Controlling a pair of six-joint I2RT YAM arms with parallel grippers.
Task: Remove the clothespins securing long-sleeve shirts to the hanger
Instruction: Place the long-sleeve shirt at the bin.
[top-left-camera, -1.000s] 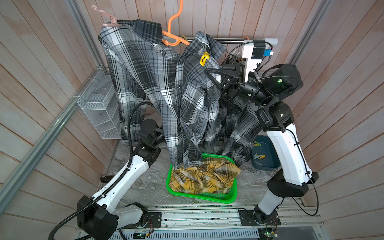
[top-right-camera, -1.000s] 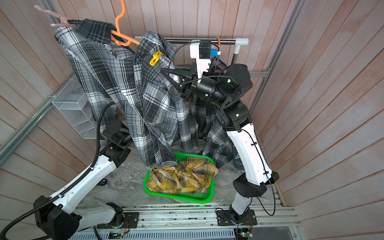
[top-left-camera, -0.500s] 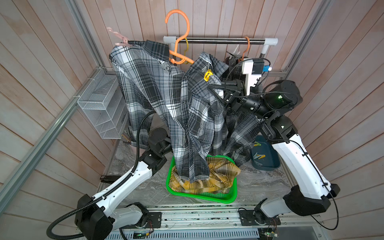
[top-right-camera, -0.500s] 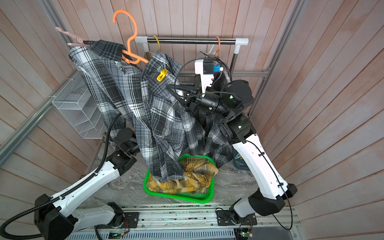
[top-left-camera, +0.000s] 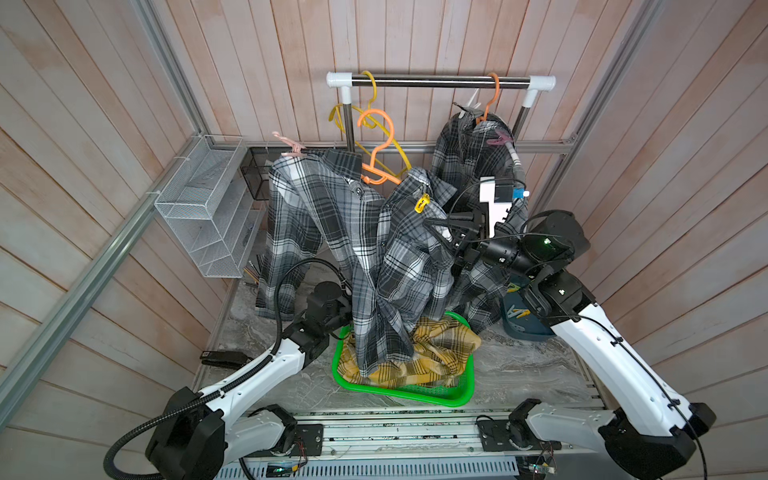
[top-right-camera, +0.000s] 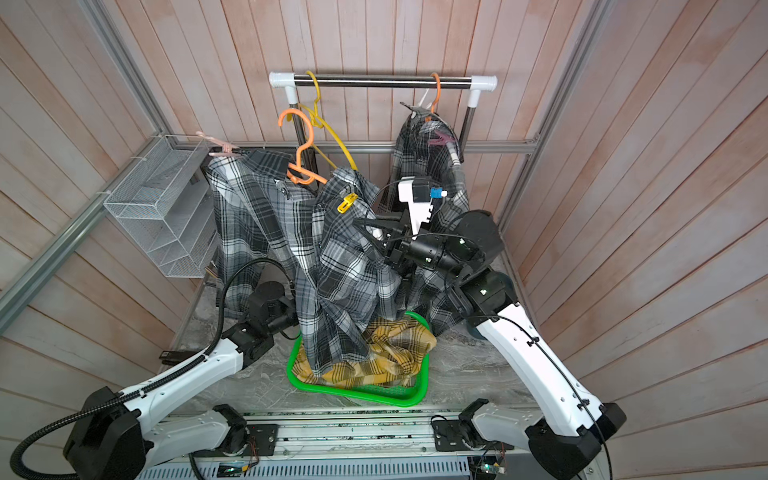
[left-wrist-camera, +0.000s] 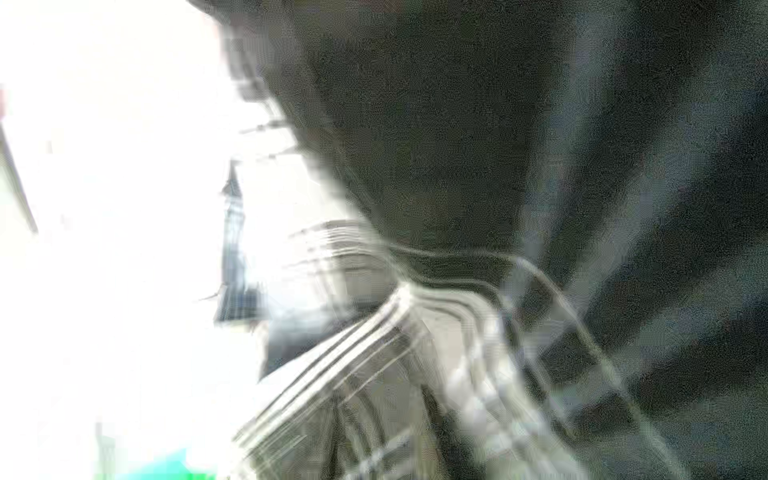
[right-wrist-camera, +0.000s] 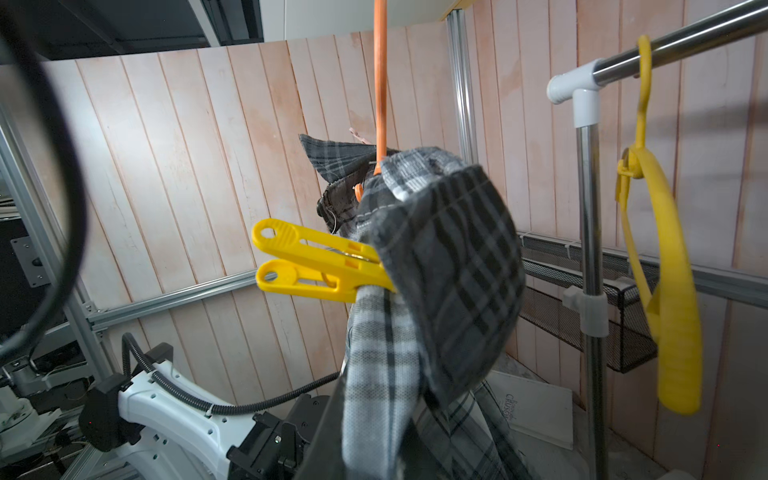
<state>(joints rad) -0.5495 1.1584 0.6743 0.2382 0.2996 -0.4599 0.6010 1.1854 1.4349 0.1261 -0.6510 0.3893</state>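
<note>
Legend: I am gripping the nearer checked shirt (top-left-camera: 365, 232), a grey-black-white woven plaid, with my right pincer (top-left-camera: 432, 226), narrowed on a fold of cloth just below the shoulder. The shirt is riding on an orange plastic hanger (top-left-camera: 376, 164) whose hook is standing free of the chrome rail (top-left-camera: 440, 81). A yellow clothespin (right-wrist-camera: 316, 266), ribbed at the handles with a round hole in each, is biting that shoulder. A pale pink clothespin (top-left-camera: 289, 146) is jutting from the opposite shoulder. The second checked shirt (top-left-camera: 465, 162) is hanging from the rail on a second orange hanger (top-left-camera: 491, 93), with a mauve clothespin (top-left-camera: 498, 137) pinching its shoulder. A broad, flat yellow hanger (right-wrist-camera: 665, 291) is dangling from the rail. My left pincer is lying hidden behind the gripped shirt's tail and its wrist view is smearing into blur, so I cannot tell how wide it is standing. On the marbled grey bench (top-left-camera: 532, 370), a green perforated basket (top-left-camera: 399, 392) is holding the crumpled yellow-and-white plaid shirt (top-left-camera: 440, 353), and the grey tail is drooping into it. A dark blue tub (top-left-camera: 521, 330) beside my right arm is holding loose pegs (top-left-camera: 516, 312). A flat white box (right-wrist-camera: 540, 407) at the foot of the rail post is showing print that I am reading as "CRUSO"; the rest is too small.
</note>
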